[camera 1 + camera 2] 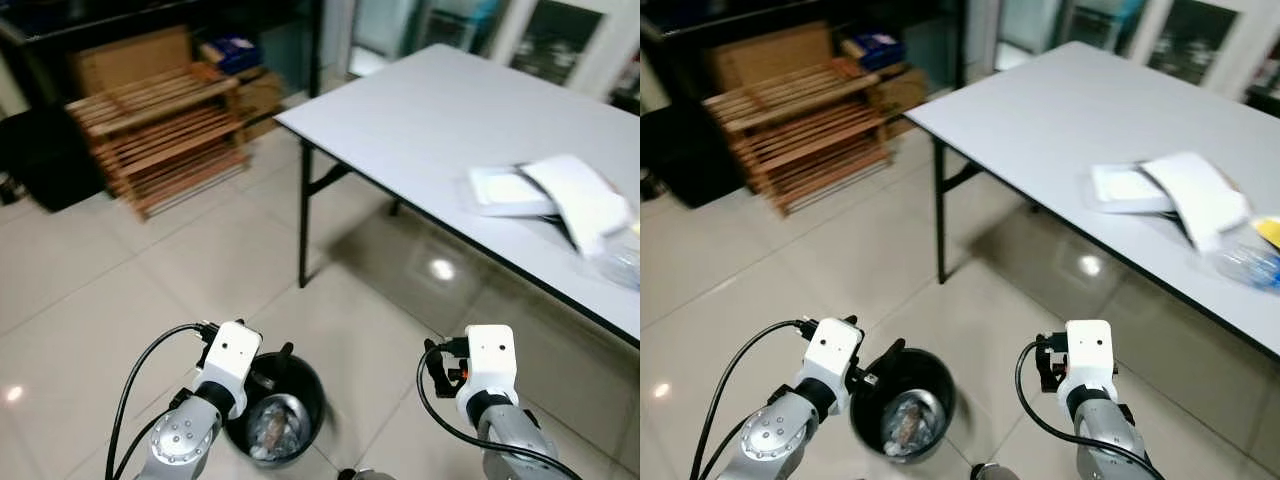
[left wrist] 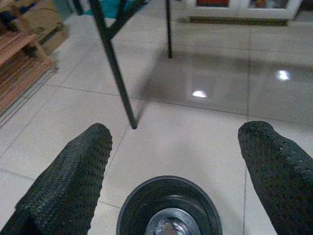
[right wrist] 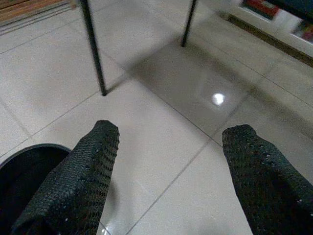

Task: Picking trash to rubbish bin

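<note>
While we look down from the head camera, the scene reads from left to right as follows.

Rack: a wooden slatted rack [image 1: 165,130] stands on the tiled floor [image 1: 120,290] at far left, with a cardboard box [image 1: 130,58] behind it.

Left hand: our left hand [image 2: 171,166] hangs low just above the rubbish bin; its two black fingers [image 2: 73,171] are spread wide apart and hold nothing.

Rubbish bin: the black round rubbish bin [image 1: 285,405] sits on the floor between our two arms, nearer the left one, touching or just beside the left wrist housing as seen from the head; crumpled trash [image 1: 275,425] lies inside it.

Right hand: our right hand [image 3: 171,166] hangs over bare tiles to the right of the bin, whose rim [image 3: 29,161] shows beside one finger; its fingers [image 3: 259,171] are also spread wide and empty.

Surface: the pale grey surface [image 1: 450,120] on black legs [image 1: 302,215] stands ahead and to the right, well apart from the bin.

On the surface: white paper or packaging [image 1: 555,195] lies near its right edge, blurred; beside it we see a clear plastic item [image 1: 1245,265] and a bit of something yellow [image 1: 1268,230], too blurred for us to identify.
</note>
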Controlling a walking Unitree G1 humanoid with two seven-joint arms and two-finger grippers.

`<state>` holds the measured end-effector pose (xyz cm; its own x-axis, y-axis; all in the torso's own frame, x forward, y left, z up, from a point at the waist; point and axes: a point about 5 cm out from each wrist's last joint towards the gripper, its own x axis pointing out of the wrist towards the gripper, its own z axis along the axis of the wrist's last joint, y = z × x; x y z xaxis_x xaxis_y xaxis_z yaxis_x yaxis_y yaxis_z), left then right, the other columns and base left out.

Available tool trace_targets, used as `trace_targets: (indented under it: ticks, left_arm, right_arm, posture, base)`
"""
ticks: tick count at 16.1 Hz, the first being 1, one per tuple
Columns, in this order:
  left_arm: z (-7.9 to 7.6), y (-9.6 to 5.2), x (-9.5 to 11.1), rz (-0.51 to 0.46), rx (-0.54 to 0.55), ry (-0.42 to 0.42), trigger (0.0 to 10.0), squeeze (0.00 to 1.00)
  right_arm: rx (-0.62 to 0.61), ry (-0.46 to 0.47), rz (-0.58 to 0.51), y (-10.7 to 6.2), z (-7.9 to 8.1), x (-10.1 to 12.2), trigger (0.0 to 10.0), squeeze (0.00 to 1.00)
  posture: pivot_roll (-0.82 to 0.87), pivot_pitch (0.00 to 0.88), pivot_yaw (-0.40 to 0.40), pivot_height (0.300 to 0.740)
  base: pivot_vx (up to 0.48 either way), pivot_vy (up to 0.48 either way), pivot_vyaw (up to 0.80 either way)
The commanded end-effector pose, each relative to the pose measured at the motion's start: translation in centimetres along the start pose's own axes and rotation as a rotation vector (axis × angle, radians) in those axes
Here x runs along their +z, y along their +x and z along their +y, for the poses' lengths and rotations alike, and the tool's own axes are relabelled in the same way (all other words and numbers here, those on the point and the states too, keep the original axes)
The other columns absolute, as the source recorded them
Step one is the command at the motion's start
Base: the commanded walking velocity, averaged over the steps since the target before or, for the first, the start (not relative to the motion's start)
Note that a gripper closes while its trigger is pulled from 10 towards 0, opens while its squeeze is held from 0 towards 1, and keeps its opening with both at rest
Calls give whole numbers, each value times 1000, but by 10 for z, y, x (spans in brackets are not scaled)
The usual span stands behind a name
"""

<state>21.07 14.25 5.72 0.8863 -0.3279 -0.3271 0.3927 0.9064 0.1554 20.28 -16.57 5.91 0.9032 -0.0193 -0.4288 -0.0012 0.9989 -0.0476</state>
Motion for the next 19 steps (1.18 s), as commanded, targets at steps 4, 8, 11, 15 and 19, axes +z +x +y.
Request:
trace_targets:
  ticks: [4, 8, 11, 15, 19]
  left_arm:
    - [0, 0, 1, 9, 12, -2, 10000, 0]
    - [-1, 2, 6, 4, 4, 0, 10000, 0]
    - [-2, 4, 6, 8, 7, -2, 10000, 0]
    - [-2, 5, 7, 10, 3, 0, 10000, 0]
    - [-2, 6, 7, 9, 6, -1, 10000, 0]
  right_arm:
    - [8, -64, 17, 1, -1, -2, 10000, 0]
    - [34, -74, 53, 6, 2, -5, 10000, 0]
    - [37, -81, 57, 8, 2, -3, 10000, 0]
    - [36, -90, 64, 10, 1, -3, 10000, 0]
    - [30, -101, 66, 11, 0, -3, 10000, 0]
  posture:
    - [-10, 20, -9, 740]
    - [-2, 24, -16, 740]
    - [-4, 27, -18, 740]
    - [-7, 27, -18, 740]
    - [-11, 24, -17, 740]
  base:
    - [0, 0, -600]
    - [0, 0, 0]
    - [-97, 0, 0]
    - [-298, 0, 0]
    - [-305, 0, 0]
